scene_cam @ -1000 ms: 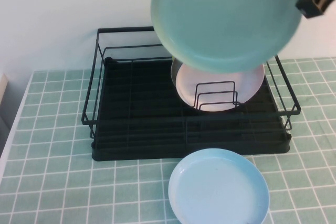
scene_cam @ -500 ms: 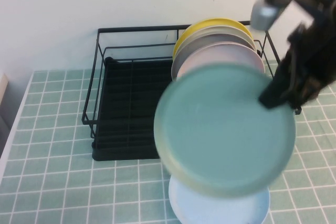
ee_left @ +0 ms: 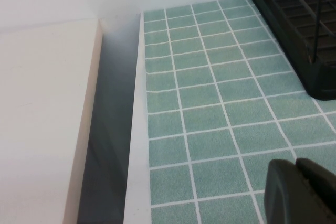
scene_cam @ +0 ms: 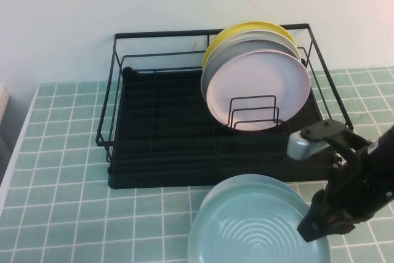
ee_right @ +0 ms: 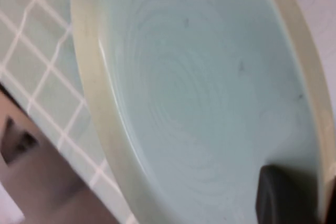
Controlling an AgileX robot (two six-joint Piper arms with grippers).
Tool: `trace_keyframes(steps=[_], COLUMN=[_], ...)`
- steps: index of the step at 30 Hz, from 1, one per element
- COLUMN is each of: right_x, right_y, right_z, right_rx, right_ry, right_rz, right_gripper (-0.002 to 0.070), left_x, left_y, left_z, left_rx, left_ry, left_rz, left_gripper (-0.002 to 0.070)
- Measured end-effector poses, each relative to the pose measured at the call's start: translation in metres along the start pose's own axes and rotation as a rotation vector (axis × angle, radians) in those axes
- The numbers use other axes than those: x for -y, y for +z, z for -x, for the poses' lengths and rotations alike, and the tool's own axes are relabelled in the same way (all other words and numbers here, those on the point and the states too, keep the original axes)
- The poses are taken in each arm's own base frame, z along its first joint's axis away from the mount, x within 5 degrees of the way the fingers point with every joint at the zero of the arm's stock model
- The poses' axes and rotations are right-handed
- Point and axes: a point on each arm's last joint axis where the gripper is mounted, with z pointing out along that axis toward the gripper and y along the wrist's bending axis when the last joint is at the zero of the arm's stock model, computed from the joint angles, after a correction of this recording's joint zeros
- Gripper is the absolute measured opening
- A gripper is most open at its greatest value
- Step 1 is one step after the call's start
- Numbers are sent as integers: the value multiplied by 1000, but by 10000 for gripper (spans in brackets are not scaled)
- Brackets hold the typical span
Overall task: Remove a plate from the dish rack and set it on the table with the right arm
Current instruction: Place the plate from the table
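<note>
we see the dish rack point(scene_cam: 184, 127) filling the back middle of the table point(scene_cam: 61, 214); its left half is bare tray, open from above. its right half is blocked by upright plates: a pale pink plate point(scene_cam: 258, 90) in front, grey and yellow ones behind. front centre is taken by the mint plate point(scene_cam: 258, 229), ringed face up, over a sky-blue plate whose rim just shows. the right gripper point(scene_cam: 314, 226) grips its right rim, and the right arm point(scene_cam: 357, 177) crowds the front right. the left side is bare tiles; the left gripper point(ee_left: 302, 192) hovers there near the table's left edge.
</note>
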Motion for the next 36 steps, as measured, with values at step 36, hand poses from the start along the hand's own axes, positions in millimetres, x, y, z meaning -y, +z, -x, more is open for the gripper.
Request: trace_keyframes(steps=[36], right_x=[80], right_y=[45], right_z=[-8], right_rx=[152], right_ry=[395], right_rz=[123], right_gripper=[205], left_x=[0], left_y=[0], left_z=[0], left_rx=[0], left_ry=[0], left_rz=[0], left_gripper=[-3])
